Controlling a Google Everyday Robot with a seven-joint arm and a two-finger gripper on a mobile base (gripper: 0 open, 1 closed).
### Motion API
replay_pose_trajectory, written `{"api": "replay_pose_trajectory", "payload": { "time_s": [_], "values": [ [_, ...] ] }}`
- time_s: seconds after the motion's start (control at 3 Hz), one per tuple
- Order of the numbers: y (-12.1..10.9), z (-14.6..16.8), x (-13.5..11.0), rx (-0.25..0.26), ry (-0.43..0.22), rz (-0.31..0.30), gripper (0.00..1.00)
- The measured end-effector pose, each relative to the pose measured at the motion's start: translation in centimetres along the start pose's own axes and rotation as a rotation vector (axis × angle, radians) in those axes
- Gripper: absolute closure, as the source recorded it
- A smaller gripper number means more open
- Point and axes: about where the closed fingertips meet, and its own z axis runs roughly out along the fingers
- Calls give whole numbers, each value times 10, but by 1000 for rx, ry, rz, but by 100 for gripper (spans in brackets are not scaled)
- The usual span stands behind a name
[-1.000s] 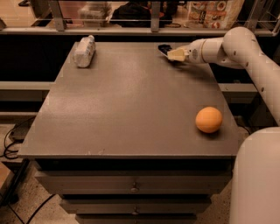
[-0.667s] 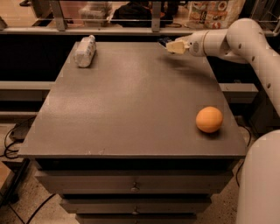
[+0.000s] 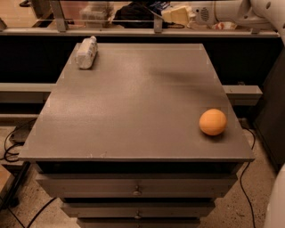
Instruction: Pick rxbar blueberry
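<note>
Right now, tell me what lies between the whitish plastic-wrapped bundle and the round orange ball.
Only bare grey tabletop in the camera view; the hand hangs above the far edge.

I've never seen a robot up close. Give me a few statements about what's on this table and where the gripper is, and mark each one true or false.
1. The orange ball sits on the table near its front corner, on the right of the picture. True.
2. The gripper rests on the table top next to the ball. False: it is up at the table's far edge, well away from the ball.
3. The whitish wrapped bundle lies at the far left corner. True.
4. The rxbar blueberry lies flat in the middle of the table. False: the gripper holds it, off the table.
</note>
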Motion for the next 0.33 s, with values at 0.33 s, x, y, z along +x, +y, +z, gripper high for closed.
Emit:
{"api": "replay_pose_trajectory", "payload": {
  "time_s": [0.33],
  "values": [
    [-1,6,8,2,4,23,100]
  ]
}}
